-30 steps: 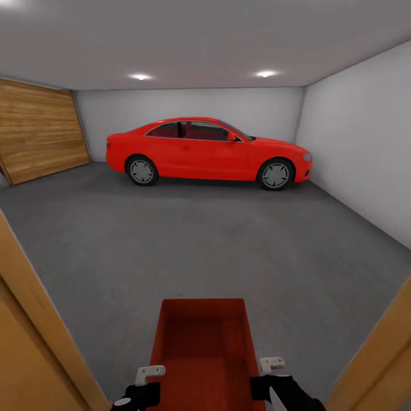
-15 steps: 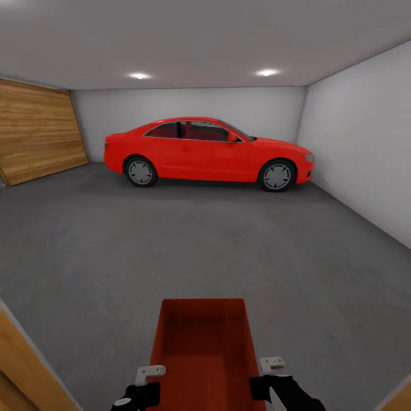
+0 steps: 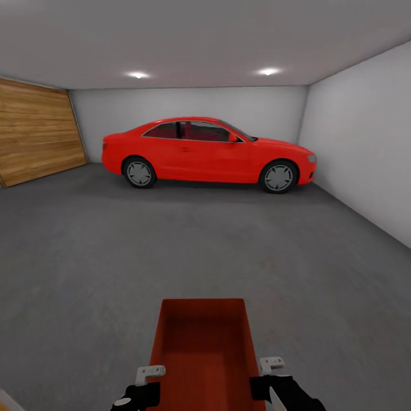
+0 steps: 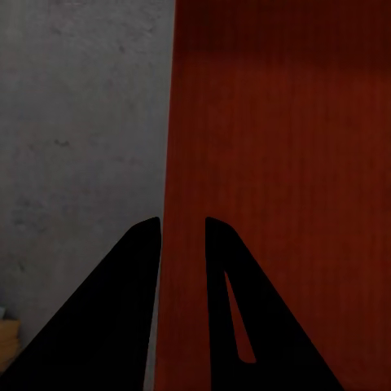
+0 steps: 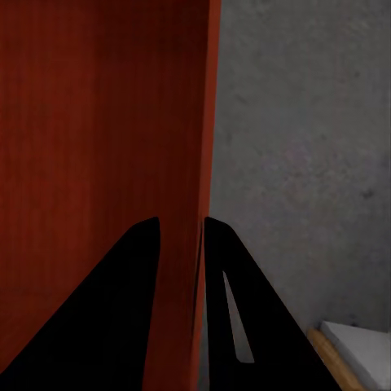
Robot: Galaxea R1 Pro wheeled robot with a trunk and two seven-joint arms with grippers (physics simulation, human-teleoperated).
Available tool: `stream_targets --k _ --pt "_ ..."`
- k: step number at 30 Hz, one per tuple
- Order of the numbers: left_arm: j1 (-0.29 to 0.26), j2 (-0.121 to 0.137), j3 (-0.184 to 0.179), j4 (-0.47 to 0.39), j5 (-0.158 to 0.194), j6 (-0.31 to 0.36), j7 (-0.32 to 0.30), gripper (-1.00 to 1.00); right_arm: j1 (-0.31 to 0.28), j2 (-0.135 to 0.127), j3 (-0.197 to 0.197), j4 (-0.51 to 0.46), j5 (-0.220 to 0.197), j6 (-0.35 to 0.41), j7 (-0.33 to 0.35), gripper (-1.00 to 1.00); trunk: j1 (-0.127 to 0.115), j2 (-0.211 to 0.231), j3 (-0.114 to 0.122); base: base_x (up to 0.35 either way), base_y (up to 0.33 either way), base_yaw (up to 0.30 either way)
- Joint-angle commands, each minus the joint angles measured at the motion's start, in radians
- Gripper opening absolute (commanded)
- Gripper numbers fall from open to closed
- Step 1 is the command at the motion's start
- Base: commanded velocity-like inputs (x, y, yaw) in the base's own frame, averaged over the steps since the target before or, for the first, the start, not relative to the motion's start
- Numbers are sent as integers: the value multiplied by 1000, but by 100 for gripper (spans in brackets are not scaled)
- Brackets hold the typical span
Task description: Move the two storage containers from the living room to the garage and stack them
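Observation:
One orange-red storage container [image 3: 202, 348] is held out in front of me, low in the head view, above the garage's dark grey concrete floor [image 3: 200, 240]. My left gripper [image 3: 151, 377] is shut on its left wall and my right gripper [image 3: 264, 371] on its right wall. In the left wrist view the black fingers [image 4: 142, 244] straddle the ribbed red wall [image 4: 277, 163] of the container. In the right wrist view the right gripper [image 5: 181, 228] pinches the container's wall [image 5: 98, 122] the same way. The other container is out of view.
A red car [image 3: 205, 151] is parked across the far end of the garage. A wooden panel door [image 3: 37, 134] fills the left wall, and a pale wall [image 3: 365, 148] runs along the right. A pale and wooden edge [image 5: 358, 350] shows beside the floor in the right wrist view.
The view has moved forward into the garage: the wooden door frame at both lower sides has slid out of the picture. The container and both grippers keep their place in the view.

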Motion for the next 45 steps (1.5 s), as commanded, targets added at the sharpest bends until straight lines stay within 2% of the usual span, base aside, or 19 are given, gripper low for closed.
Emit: stream_targets --k 1,45 --pt "-1 9 -11 -1 -6 -4 -30 -100 0 -27 33 1 -20 7 5 -100 0 0 -1 243 0 0" --pt "-2 9 -11 -1 -7 -4 -30 -100 0 -27 33 1 -20 7 5 -100 0 0 -1 243 0 0"
